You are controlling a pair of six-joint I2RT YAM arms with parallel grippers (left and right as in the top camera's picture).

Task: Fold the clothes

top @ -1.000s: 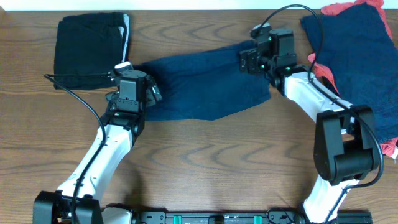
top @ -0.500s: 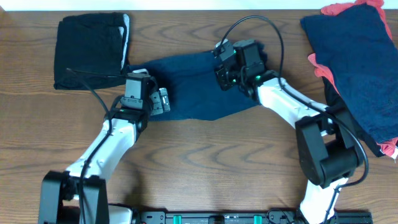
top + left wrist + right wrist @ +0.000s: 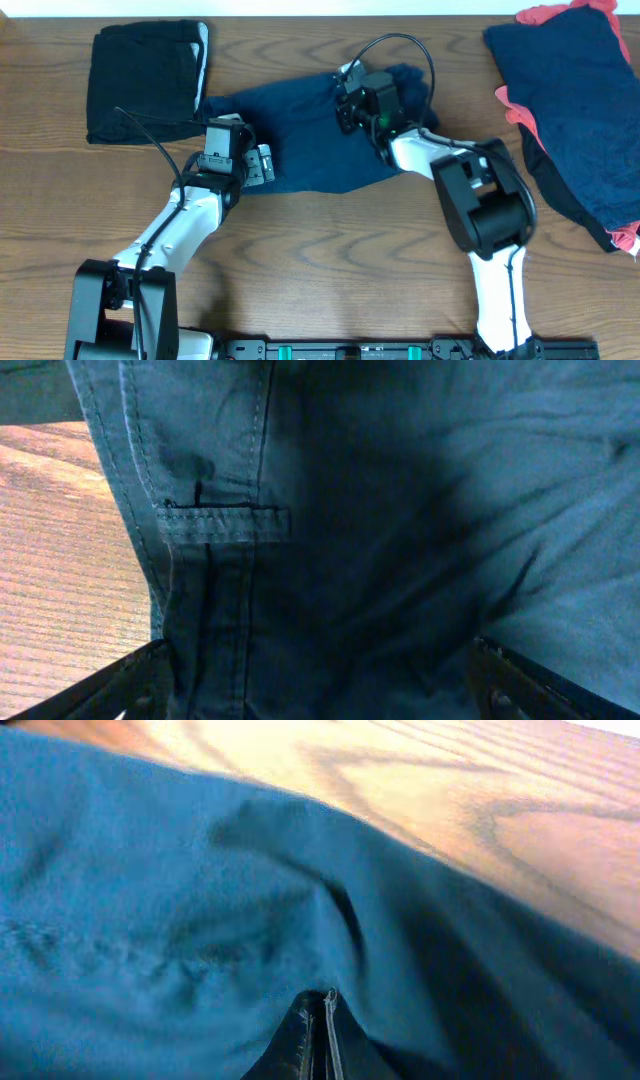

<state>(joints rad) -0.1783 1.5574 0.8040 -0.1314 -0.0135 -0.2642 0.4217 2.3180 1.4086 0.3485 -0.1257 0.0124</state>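
Note:
Navy shorts (image 3: 310, 140) lie spread across the middle of the table, their right end bunched up. My right gripper (image 3: 347, 103) sits over their upper middle; in the right wrist view its fingertips (image 3: 322, 1012) are pressed together, shut on a pinch of the navy fabric (image 3: 150, 920), which rises in folds around them. My left gripper (image 3: 262, 165) hovers over the shorts' left end. From the left wrist camera it (image 3: 320, 695) stands open, fingers wide apart, with the waistband and a belt loop (image 3: 222, 522) below and nothing gripped.
A folded black garment (image 3: 145, 80) with a pale stripe lies at the back left. A pile of navy and coral-red clothes (image 3: 570, 90) lies at the back right. Bare wooden table (image 3: 330, 250) fills the front.
My right gripper has shut on the shorts and moved left with their right end, bunching the fabric. My left gripper shifted slightly right over the waistband and stayed open.

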